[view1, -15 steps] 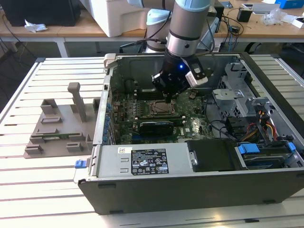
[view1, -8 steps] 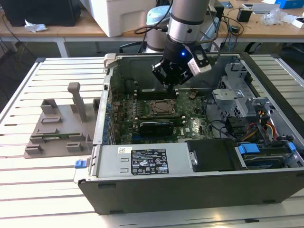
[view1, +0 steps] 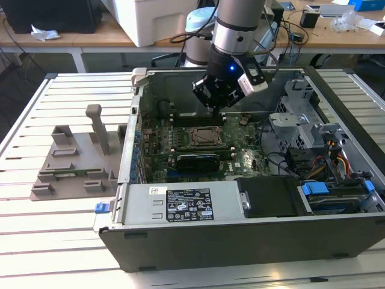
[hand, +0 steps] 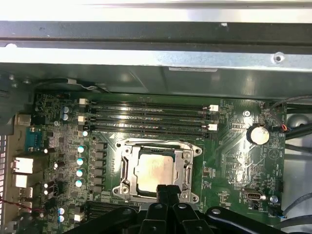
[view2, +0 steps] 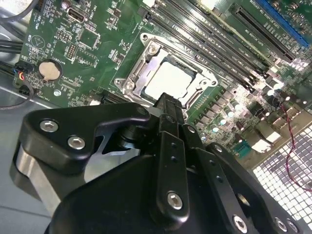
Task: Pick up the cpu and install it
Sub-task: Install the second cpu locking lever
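Chip [hand: 155, 171] sits flat inside socket frame [hand: 157, 146] on motherboard [hand: 234, 146]. Gripper [hand: 167, 191] above chip's edge, fingers pressed together, holding nothing.

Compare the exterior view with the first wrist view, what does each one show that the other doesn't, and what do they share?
The exterior view alone takes in the whole open computer case, the grey holder tray on the slatted table at that view's left, and the arm above the board. The first wrist view alone brings out the round coin battery. Both show the cpu lying inside the socket frame, the memory slots, and the gripper just over the socket's edge, holding nothing.
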